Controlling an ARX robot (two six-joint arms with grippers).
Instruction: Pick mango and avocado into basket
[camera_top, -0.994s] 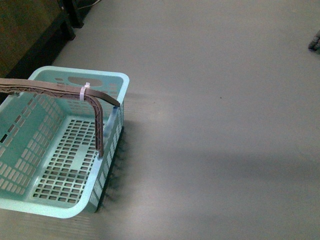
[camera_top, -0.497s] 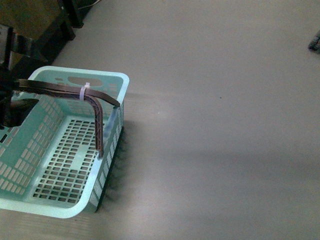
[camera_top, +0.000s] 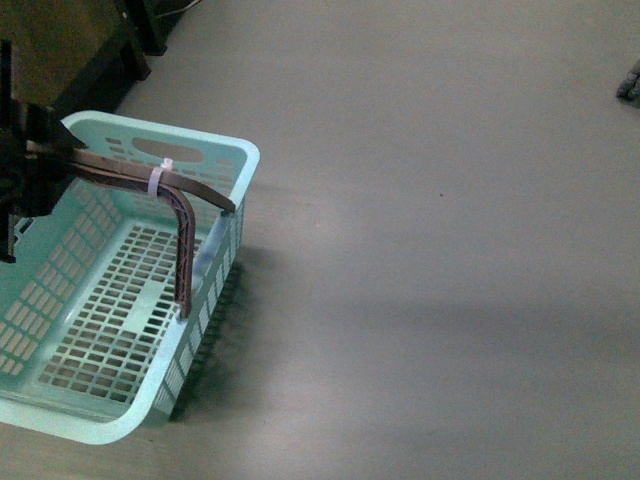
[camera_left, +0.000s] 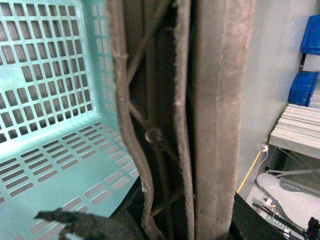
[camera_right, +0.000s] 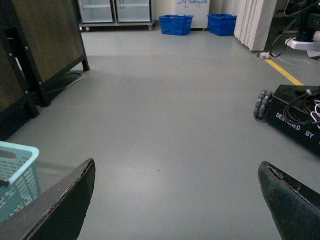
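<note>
The turquoise basket (camera_top: 225, 165) hangs at the left of the front view, empty, its slotted floor bare. My left gripper (camera_top: 30, 165) is shut on its brown ribbed handle (camera_top: 185, 215), which carries a white zip tie (camera_top: 157, 178). In the left wrist view the handle (camera_left: 217, 115) fills the middle, with the basket's floor (camera_left: 60, 150) behind it. My right gripper (camera_right: 177, 200) is open and empty over bare grey floor; a corner of the basket (camera_right: 17, 157) shows beside it. The mango and the avocado are out of view.
A dark wooden cabinet (camera_top: 60, 50) stands at the back left. In the right wrist view there are blue crates (camera_right: 176, 24) by the far wall, a black wheeled base (camera_right: 295, 117) and a yellow floor line (camera_right: 283, 71).
The basket has swung left and tilted; its rim sits higher and further left. My left gripper has come into the front view at the left edge, holding the handle.
</note>
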